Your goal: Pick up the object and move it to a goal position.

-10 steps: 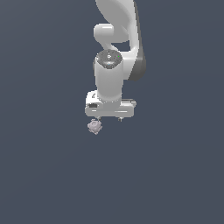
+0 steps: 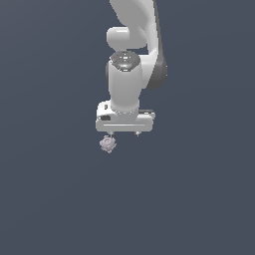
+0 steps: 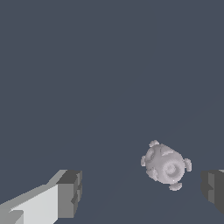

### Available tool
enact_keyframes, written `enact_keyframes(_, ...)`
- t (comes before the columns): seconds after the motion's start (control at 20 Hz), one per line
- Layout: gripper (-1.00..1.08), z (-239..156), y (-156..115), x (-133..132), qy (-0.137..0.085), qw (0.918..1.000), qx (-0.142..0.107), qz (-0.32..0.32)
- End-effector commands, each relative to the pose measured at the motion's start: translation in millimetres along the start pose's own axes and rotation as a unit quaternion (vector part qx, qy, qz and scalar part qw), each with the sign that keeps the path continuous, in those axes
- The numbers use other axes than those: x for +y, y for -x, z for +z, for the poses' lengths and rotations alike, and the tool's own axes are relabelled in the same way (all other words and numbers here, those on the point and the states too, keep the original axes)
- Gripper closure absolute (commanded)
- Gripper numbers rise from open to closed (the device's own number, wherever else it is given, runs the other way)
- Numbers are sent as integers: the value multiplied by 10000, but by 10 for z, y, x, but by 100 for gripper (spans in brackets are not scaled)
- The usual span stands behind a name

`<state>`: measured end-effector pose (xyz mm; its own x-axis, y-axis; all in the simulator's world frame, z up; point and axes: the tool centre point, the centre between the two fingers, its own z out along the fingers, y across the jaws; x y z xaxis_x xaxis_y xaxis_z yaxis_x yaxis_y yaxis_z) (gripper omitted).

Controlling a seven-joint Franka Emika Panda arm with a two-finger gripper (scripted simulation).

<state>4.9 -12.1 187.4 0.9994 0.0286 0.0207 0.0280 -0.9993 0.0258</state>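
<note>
the white end effector (image 2: 123, 133) hung with its fingers spread wide, holding nothing. the object (image 2: 107, 144), a knobbly pale ball, sat just below, nearer one finger (image 3: 212, 187). compared with half a second earlier, little had shifted, so the grasp looked not yet begun.

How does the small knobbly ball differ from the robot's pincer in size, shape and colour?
Size: the knobbly ball is far smaller than the pincer.
Shape: the ball is round with little bumps; the pincer is a wide block with flat-faced fingers.
Colour: the ball is pale pinkish-grey; the pincer is white, with dark finger pads.
Shared: both are pale against the dark grey floor.
</note>
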Motion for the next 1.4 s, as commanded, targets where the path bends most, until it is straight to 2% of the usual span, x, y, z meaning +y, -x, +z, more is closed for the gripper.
enact_keyframes(0.0, -92, -31, -12, -6, 17, 10000, 26, -65)
enact_keyframes(0.35, -92, 76, 26, 69, -13, 9998, 2, 189)
enact_keyframes(0.65, -92, 353, 142, 286, -68, 9961, -40, 880)
enact_keyframes(1.0, -92, 770, 376, 641, -105, 9798, -103, 1995)
enact_keyframes(1.35, -92, 970, 519, 826, -99, 9664, -131, 2565)
